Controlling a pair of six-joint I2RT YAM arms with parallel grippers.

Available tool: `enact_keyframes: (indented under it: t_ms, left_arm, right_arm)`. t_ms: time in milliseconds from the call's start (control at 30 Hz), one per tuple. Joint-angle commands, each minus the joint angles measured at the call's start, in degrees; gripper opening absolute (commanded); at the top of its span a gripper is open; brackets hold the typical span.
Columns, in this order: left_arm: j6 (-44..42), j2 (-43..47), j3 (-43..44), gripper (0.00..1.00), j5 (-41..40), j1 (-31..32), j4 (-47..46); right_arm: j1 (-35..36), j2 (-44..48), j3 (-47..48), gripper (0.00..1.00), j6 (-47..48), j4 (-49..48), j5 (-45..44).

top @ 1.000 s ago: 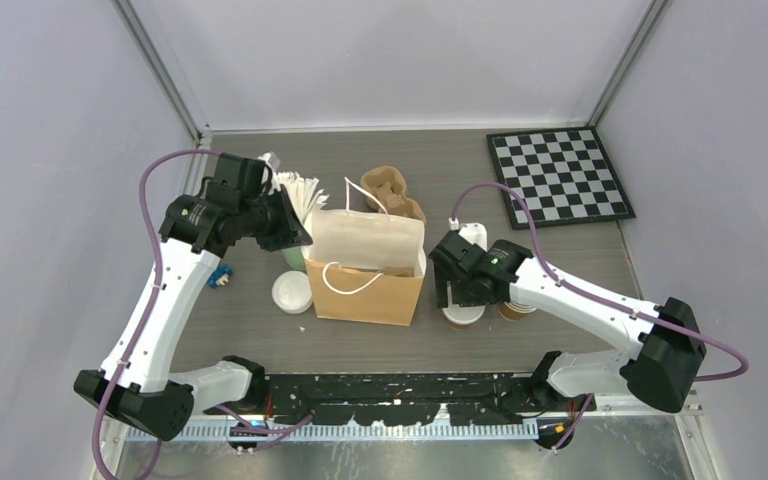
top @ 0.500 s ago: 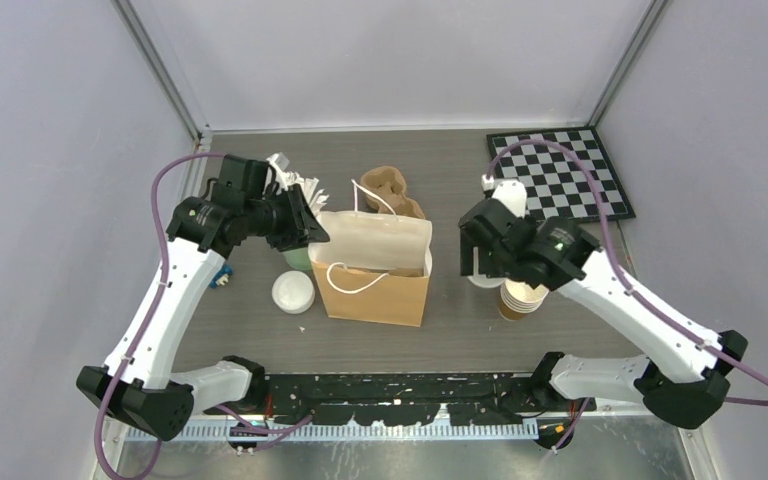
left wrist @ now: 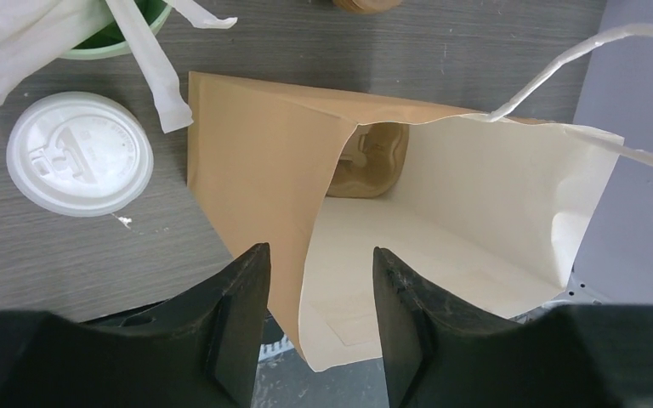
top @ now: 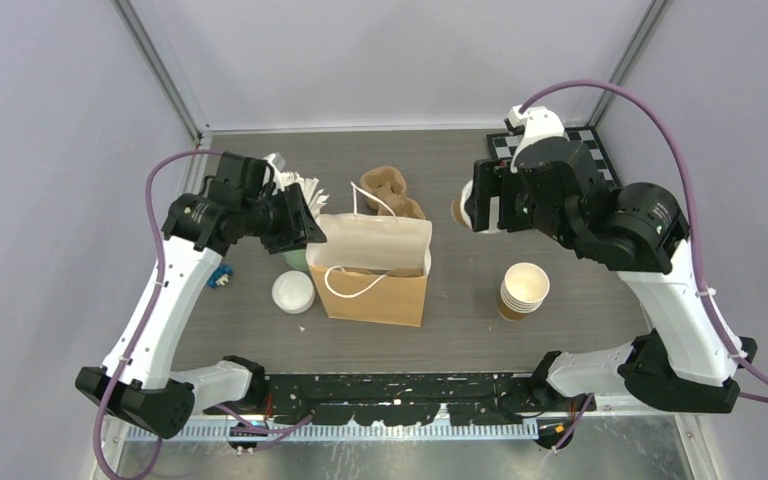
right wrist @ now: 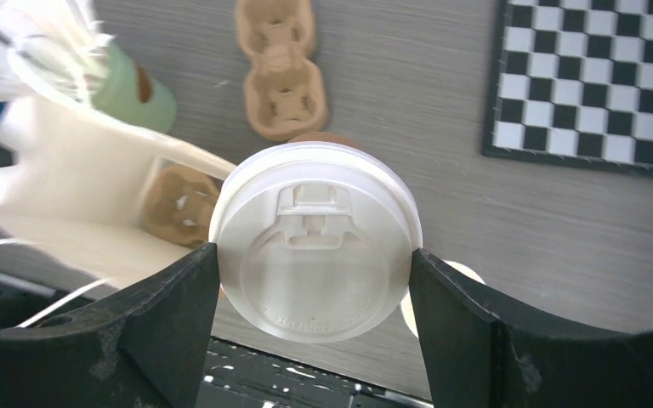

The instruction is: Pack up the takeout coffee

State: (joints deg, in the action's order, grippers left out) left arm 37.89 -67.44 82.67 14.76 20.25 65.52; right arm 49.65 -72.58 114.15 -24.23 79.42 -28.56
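The takeout coffee (right wrist: 315, 246), a brown cup with a white lid, is gripped at the lid rim by my right gripper (right wrist: 315, 255). It hangs high above the table, right of the bag; a brown sliver of it (top: 457, 210) shows in the top view beside the right gripper (top: 475, 208). The kraft paper bag (top: 375, 285) stands open, with a cup carrier (left wrist: 366, 161) inside. My left gripper (left wrist: 319, 251) is open, and the bag's left rim (left wrist: 255, 161) sits between its fingers. In the top view the left gripper (top: 305, 225) is at the bag's top left corner.
A stack of lidless brown cups (top: 523, 290) stands right of the bag. A loose white lid (top: 292, 292) and a green cup of straws and napkins (left wrist: 127, 34) are to its left. A second carrier (top: 390, 190) lies behind it. A checkerboard (right wrist: 587, 76) is at the back right.
My right gripper has lifted the lidded cup off the table beside the cup stack and carried it up and back. The bag shifted slightly right at the left gripper.
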Motion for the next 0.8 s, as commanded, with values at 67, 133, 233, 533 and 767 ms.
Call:
enact_keyframes:
  t_ms: [67,133,233,533,767]
  left_arm:
    - [-2.63,-1.20,2.39,0.45,0.49,0.23,-0.29]
    - [-2.92,-1.31,2.18,0.41,1.52,0.23,-1.51]
    - [-3.08,-1.23,1.37,0.31,3.36,0.23,-3.72]
    - [-2.20,-2.03,-0.39,0.12,10.50,1.39,-11.80]
    - [-1.66,-3.03,-2.55,0.15,14.01,2.34,-18.40]
  right_arm:
    - [0.43,-3.23,5.05,0.75,5.11,-8.94,14.79]
    - [0.89,-3.36,3.66,0.75,5.01,-12.27,18.43]
    - [2.25,-3.64,1.66,0.75,5.70,-17.48,23.35]
    - [8.27,-6.57,-2.51,0.75,10.79,-19.11,24.68]
    - [8.51,-7.75,-8.06,0.75,17.80,-18.37,20.44]
